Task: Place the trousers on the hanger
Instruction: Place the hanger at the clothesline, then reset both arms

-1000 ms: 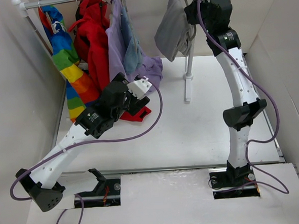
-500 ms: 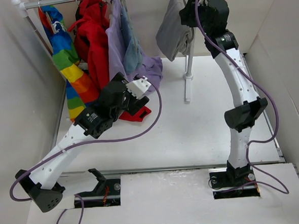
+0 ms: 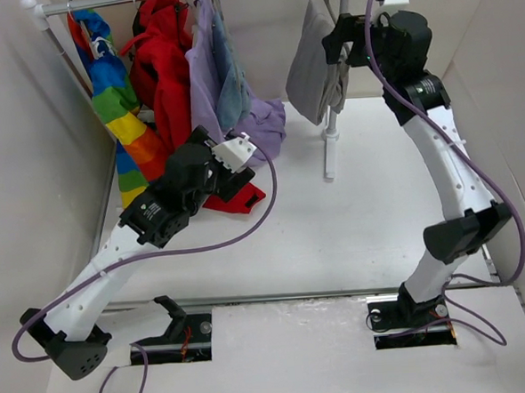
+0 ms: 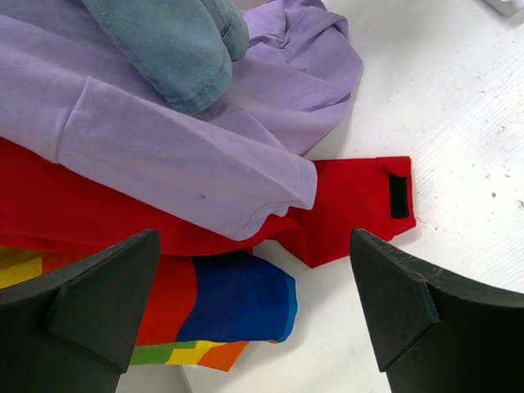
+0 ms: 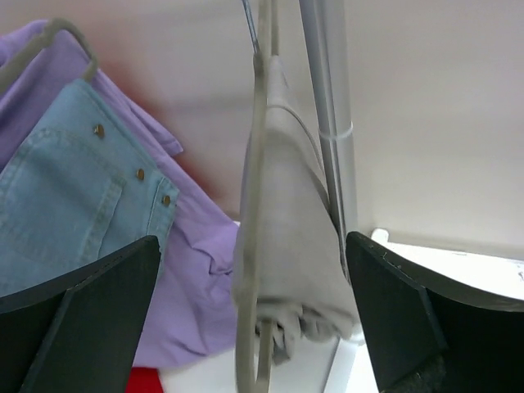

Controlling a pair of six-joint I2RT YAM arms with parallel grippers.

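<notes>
Right gripper (image 3: 338, 40) has withdrawn from the trousers (image 3: 311, 64), jaws spread and empty. They hang on the hanger (image 5: 259, 123), so the task appears complete. Left gripper (image 4: 254, 237): jaws spread.

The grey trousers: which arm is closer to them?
Right. The right arm is just beside the trousers; the left arm is far off, over the red coat.

White arms (image 3: 106, 264), black joints (image 3: 169, 207), purple cables (image 3: 262, 210)
</notes>
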